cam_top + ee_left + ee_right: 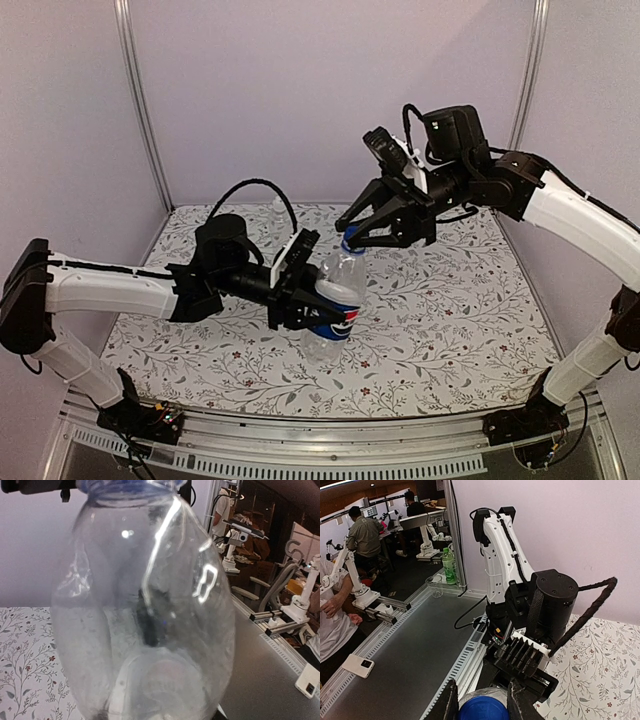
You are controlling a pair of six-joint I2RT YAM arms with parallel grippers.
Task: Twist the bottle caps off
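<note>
Pepsi bottle point(338, 285) is mid-table, upright, long axis near vertical with the neck leaning slightly to the right. Blue cap point(350, 243) is on top, pointing up. Can't tell if the base touches the floral cloth point(460, 320) or hangs above it.

Left gripper point(312, 292) comes in from the side and is clamped on the label band. The left wrist view shows mostly bottle wall.

Right gripper point(352, 238) comes down at an angle from the back right. In the right wrist view its fingers point(520, 700) sit against both sides of the blue cap, pinching it.

Room: bare cloth in front and to the right of the bottle. Side walls and corner posts point(140, 110) are well apart from both grippers.

Plain bottle point(277, 218) stands upright near the back wall, just beside the left arm's cable loop point(255, 188), well apart from the grippers. Its cap is too small to judge.
</note>
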